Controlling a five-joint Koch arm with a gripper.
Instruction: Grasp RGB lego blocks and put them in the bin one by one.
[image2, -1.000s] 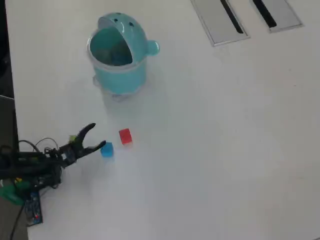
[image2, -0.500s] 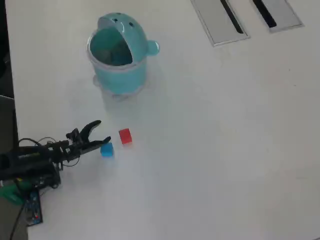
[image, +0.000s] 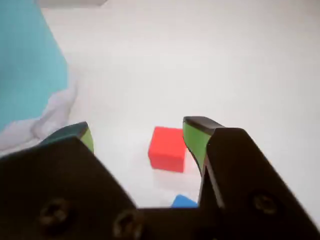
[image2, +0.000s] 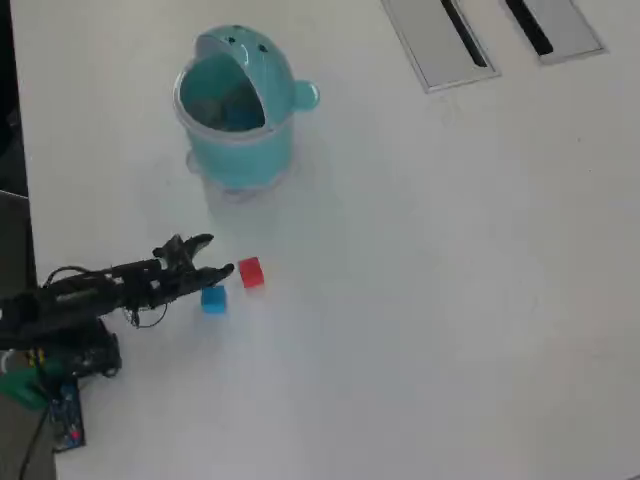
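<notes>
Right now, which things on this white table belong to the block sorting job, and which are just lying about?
Part of the job:
small red cube block
small blue cube block
light-blue round plastic bin, lid open
black gripper, jaws open

Just lying about:
two grey slotted panels set in the white table
No yellow-green block shows.

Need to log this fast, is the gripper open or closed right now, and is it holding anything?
Gripper: open, holding nothing; the small red cube-like lego block lies on the table just beyond its tips.
</notes>
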